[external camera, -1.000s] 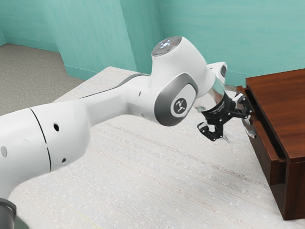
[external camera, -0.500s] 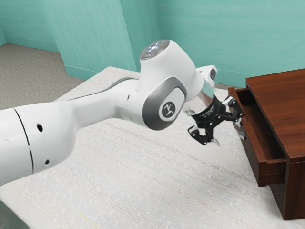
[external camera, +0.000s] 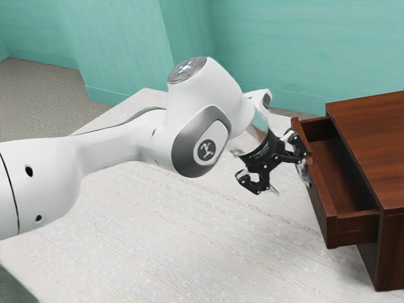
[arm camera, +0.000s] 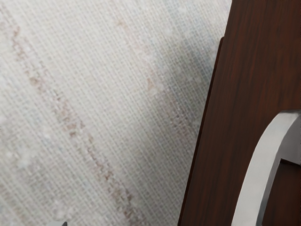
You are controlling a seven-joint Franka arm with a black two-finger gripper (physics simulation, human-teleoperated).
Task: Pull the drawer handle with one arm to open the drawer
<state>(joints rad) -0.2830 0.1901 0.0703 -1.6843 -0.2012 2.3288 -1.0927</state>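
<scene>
The white arm (external camera: 126, 151) crosses the pale worktop (external camera: 189, 246) from the frame's lower left. Right of centre, its black pincer (external camera: 284, 165) sits against the grey handle (external camera: 307, 172); whether it grips cannot be told. The drawer (external camera: 344, 189) juts partly out of the brown cabinet (external camera: 372, 126) at the right edge. A teal wall (external camera: 315, 44) stands behind.

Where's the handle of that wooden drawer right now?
The silver handle is on the front of the open drawer, toward the exterior view's right. It sits just beside the black gripper, above the pale table.
</scene>
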